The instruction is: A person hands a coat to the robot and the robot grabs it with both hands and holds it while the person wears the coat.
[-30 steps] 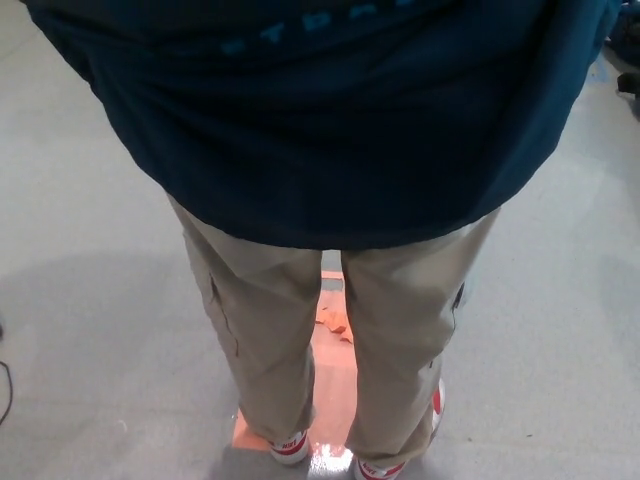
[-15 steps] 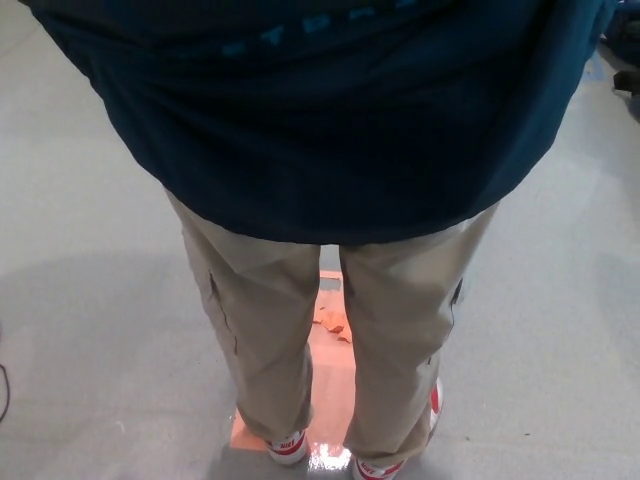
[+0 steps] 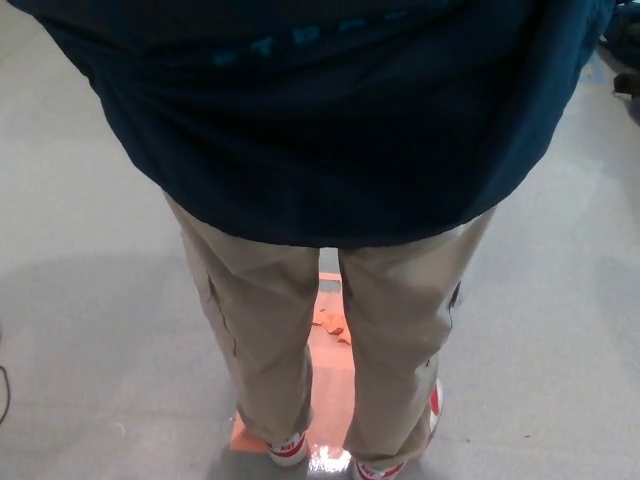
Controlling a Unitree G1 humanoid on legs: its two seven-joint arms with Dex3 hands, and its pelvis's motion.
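A dark navy coat (image 3: 320, 120) with faint teal lettering across its back fills the upper half of the head view. It hangs over the back of a person who stands facing away from me, close in front. Below its hem I see the person's khaki trousers (image 3: 270, 330) and red-and-white shoes (image 3: 288, 447). Neither of my hands shows anywhere in the view, so I cannot see what holds the coat.
The person stands on grey floor (image 3: 90, 330), over an orange patch (image 3: 335, 385) on the ground between the feet. A thin dark cable (image 3: 4, 385) lies at the left edge. Some dark objects (image 3: 625, 60) sit at the far right edge.
The coat's lettering has slid slightly left and down in the picture; the person has shifted a little. Otherwise the scene is the same.
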